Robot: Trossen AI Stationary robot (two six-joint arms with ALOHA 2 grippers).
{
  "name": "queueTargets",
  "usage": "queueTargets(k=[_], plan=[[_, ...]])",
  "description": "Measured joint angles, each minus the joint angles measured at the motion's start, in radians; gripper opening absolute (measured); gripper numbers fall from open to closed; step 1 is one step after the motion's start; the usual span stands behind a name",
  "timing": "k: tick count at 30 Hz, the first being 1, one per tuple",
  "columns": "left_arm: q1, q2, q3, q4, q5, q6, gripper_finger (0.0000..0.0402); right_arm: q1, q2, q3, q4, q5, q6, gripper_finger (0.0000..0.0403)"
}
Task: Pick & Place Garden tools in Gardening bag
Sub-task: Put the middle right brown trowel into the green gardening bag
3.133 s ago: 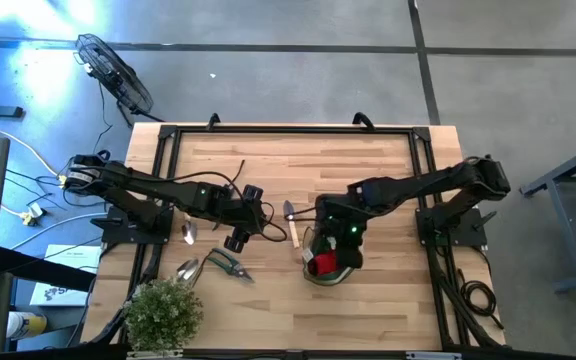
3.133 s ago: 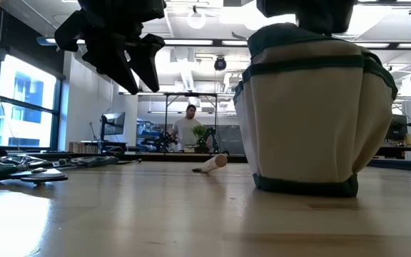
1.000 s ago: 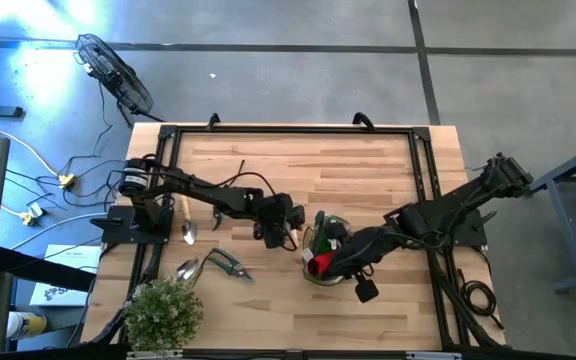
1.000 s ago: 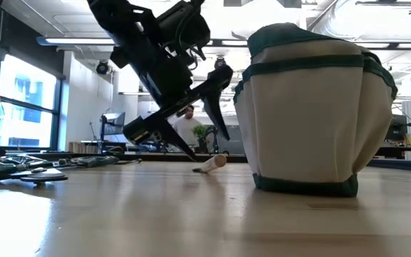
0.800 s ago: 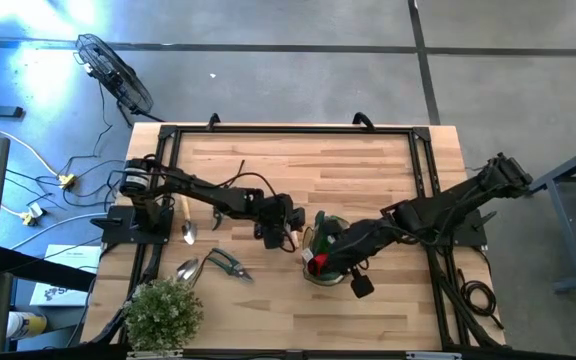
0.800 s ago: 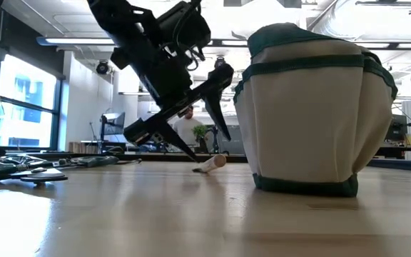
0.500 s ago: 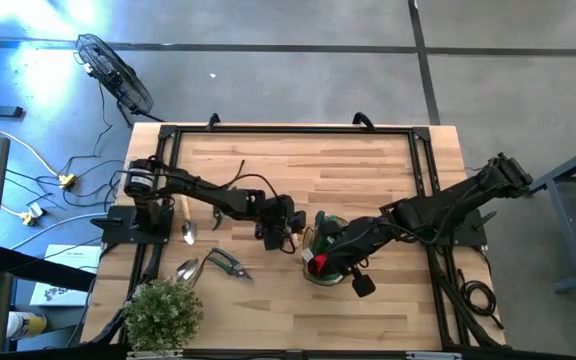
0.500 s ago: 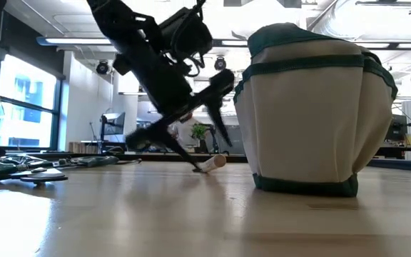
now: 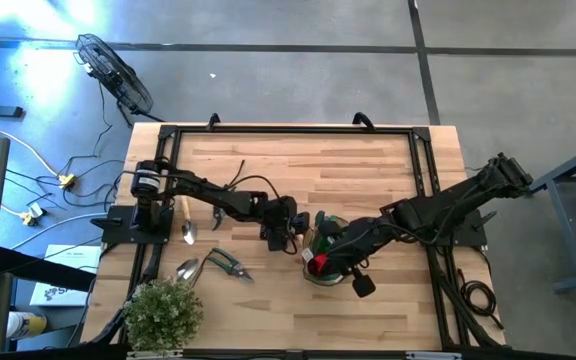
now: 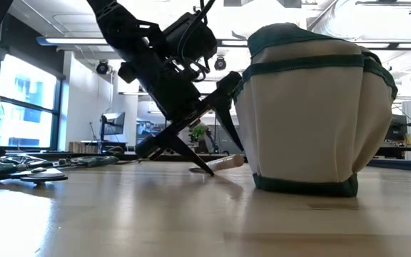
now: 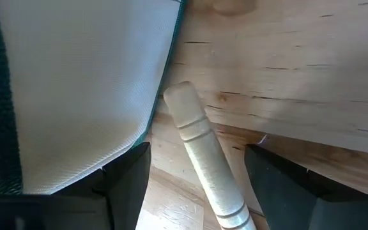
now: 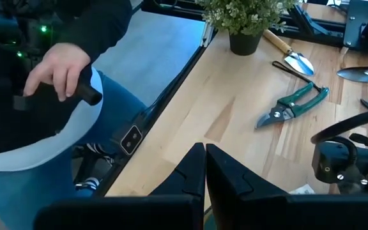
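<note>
Pale plank boards make up the table, framed by a black rail, with grey concrete floor all around it. Near the table's middle stands the gardening bag, olive-trimmed with pale canvas sides, something red showing in its mouth from above. Just beside its left side lies a wooden-handled trowel, the rounded end of its light handle almost at the bag's fabric wall.

Over that handle sits the left gripper, tilted steeply down, its two dark fingers spread wide with one on each side of the handle; the tips reach nearly to the wood, and nothing is clamped between them. The right gripper hangs on the bag's other side, toward the table's front edge, its fingers pressed together and holding nothing.

Farther left on the table lie green-handled pruners, a silver scoop next to them, and another trowel near the left arm's base. At the front left corner stands a bushy potted plant. Off that front edge a person's hand grips a dark handle. On the floor behind the table stands a black fan.
</note>
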Motion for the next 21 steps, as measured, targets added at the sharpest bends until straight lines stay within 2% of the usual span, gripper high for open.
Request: queueTargets(k=[4, 7, 11, 14, 17, 18, 21], plan=[[0.0, 0.001, 0.0, -0.005, 0.0, -0.007, 0.0249, 0.0, 0.0, 0.0, 0.002, 0.003, 0.0, 0.0003], [0.0, 0.009, 0.0, -0.008, 0.0, -0.013, 0.0229, 0.0, 0.0, 0.0, 0.005, 0.003, 0.0, 0.0003], [0.001, 0.017, 0.0, -0.008, 0.0, -0.074, 0.0176, 0.0, 0.0, 0.0, 0.008, 0.003, 0.0, 0.0003], [0.001, 0.031, 0.013, -0.028, -0.005, -0.099, 0.0121, 0.0, 0.0, 0.0, 0.008, 0.003, 0.002, 0.0003], [0.0, 0.039, 0.056, -0.114, -0.036, -0.149, 0.006, 0.0, 0.0, 0.0, 0.011, 0.003, 0.007, 0.0003], [0.0, 0.057, 0.07, -0.137, -0.044, -0.165, 0.0047, 0.0, 0.0, 0.0, 0.013, 0.003, 0.007, 0.0003], [0.0, 0.07, 0.105, -0.211, -0.054, -0.218, 0.0049, 0.0, 0.0, 0.0, 0.018, 0.003, 0.007, 0.0003]])
